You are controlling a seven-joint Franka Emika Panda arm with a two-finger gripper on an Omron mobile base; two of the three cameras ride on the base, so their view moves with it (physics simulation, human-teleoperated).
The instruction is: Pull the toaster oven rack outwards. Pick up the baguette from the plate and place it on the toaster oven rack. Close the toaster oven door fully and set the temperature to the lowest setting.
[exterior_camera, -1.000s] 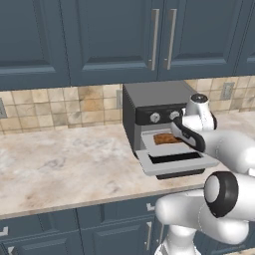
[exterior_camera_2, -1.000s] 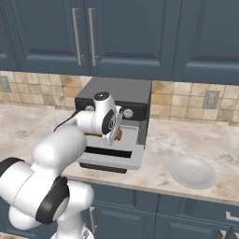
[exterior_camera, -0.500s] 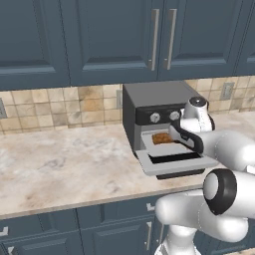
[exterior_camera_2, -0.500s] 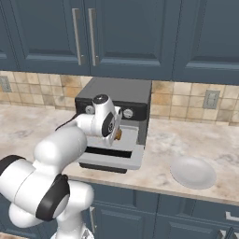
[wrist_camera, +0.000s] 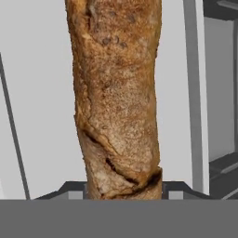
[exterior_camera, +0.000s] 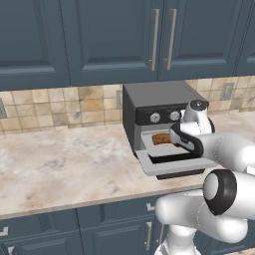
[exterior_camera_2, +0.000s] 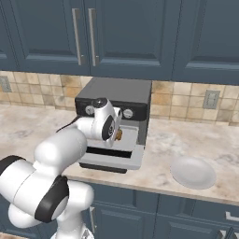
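Observation:
The dark grey toaster oven (exterior_camera: 154, 97) stands on the counter with its light grey door (exterior_camera: 174, 167) folded down flat. Inside the opening sits the pale rack (exterior_camera: 158, 148). The golden-brown baguette (exterior_camera: 162, 138) hovers low over the rack in my gripper (exterior_camera: 175, 137). In the hand view the baguette (wrist_camera: 121, 102) runs up the middle over the light grey rack (wrist_camera: 42, 93), and my gripper (wrist_camera: 123, 188) flanks its near end, shut on it. From the right, the hand covers most of the baguette (exterior_camera_2: 119, 135). The round plate (exterior_camera_2: 193, 172) lies bare to the oven's right.
Silver knobs (exterior_camera: 155, 118) line the black strip above the opening. Dark blue wall cabinets (exterior_camera: 149, 35) hang over the oven, a tiled backsplash behind. Marble counter (exterior_camera: 60, 164) stretches wide to the oven's left. A wall outlet (exterior_camera_2: 211, 99) sits behind the plate.
The hand has sunk slightly at the oven mouth, taking the baguette lower toward the rack. The door and the plate have stayed put.

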